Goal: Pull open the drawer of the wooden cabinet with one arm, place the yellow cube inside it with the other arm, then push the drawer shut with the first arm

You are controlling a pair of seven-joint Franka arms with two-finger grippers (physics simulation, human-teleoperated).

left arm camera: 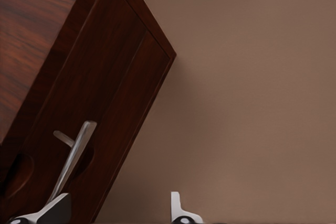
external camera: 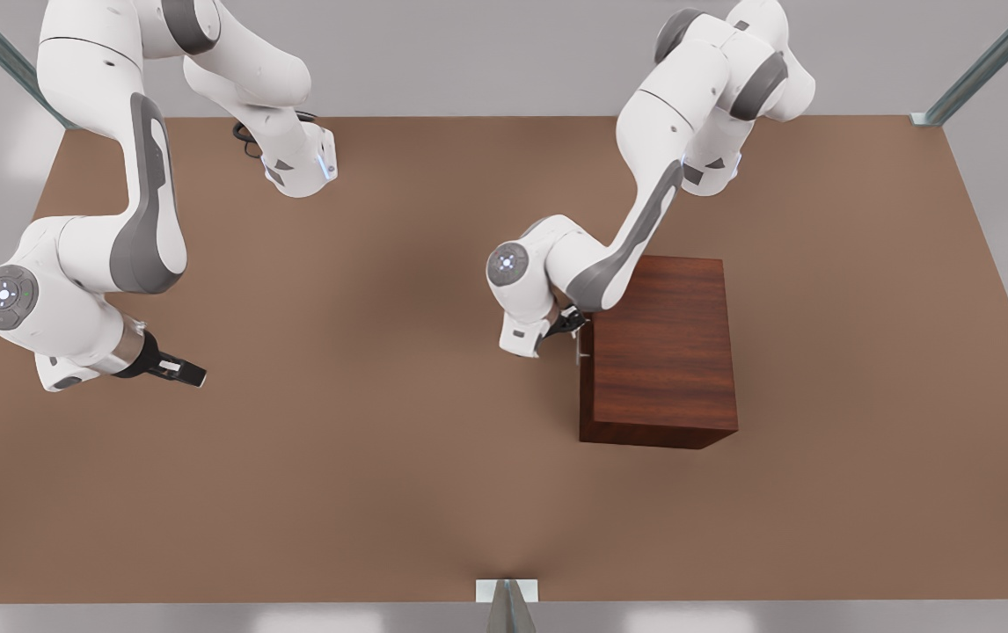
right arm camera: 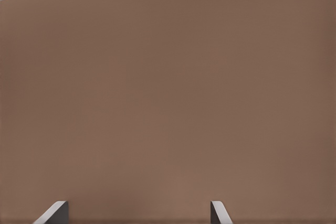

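The wooden cabinet (external camera: 662, 352) stands on the brown surface (external camera: 381, 457), its silver handle (left arm camera: 71, 163) facing the front view's left, where the left end effector (external camera: 576, 332) spreads wide around it; the right end effector (external camera: 192, 374) waits open, well apart

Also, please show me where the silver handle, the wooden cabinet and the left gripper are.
silver handle (left arm camera: 73, 156), left wrist view, middle of the bar.
wooden cabinet (external camera: 667, 343), front view, middle of its top face.
left gripper (left arm camera: 118, 208), left wrist view, midway between its two fingertips, wide apart by the handle.
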